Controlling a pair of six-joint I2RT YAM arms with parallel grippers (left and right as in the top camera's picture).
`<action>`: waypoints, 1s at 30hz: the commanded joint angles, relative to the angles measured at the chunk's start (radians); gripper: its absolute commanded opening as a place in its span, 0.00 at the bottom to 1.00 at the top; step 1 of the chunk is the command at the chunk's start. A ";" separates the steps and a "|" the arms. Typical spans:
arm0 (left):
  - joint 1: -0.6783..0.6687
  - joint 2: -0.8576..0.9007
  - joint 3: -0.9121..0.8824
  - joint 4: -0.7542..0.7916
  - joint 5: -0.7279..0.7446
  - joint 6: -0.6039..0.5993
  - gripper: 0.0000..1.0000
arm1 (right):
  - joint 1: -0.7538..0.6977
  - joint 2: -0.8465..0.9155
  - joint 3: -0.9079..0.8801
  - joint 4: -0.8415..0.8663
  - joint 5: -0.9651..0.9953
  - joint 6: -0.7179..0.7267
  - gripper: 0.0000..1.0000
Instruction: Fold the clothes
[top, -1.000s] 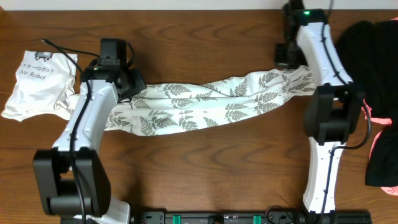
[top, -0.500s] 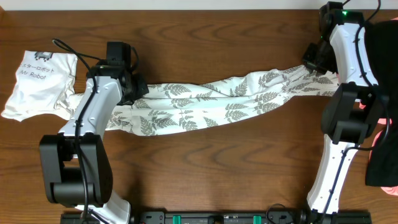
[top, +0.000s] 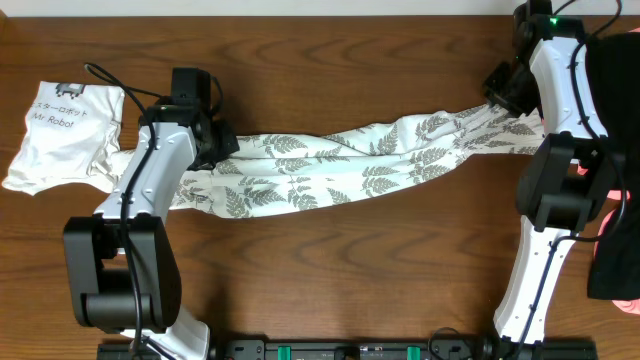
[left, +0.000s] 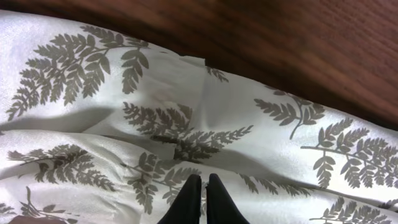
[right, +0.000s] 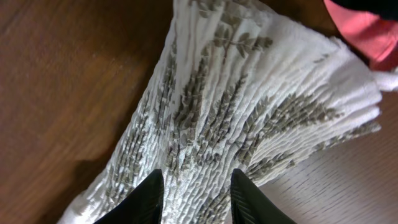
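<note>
1. Overhead view: the clothes (top: 350, 170) lie stretched in a long band on the table (top: 330, 260), with one end just beside the white shirt (top: 65, 130) and the other well away from it.
2. Left gripper (left: 199, 200): fingertips pressed together, above the fabric at the end near the white shirt.
3. Right gripper (right: 198, 193): jaws partly apart, straddling the gathered end far from the white shirt.

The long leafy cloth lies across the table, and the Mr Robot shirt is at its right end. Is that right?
Not quite. The Mr Robot shirt is at the left end of the long leafy cloth, not the right end. The overhead view shows it. The cloth does lie across the table.
</note>
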 joint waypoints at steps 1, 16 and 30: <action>-0.003 0.009 -0.006 -0.003 -0.004 0.018 0.07 | 0.006 -0.021 -0.003 0.002 -0.003 0.124 0.36; -0.003 0.009 -0.006 -0.004 -0.004 0.024 0.08 | 0.010 -0.021 -0.132 0.100 -0.002 0.168 0.27; -0.003 0.009 -0.006 -0.004 -0.004 0.024 0.08 | 0.009 -0.077 -0.121 0.048 0.076 0.101 0.11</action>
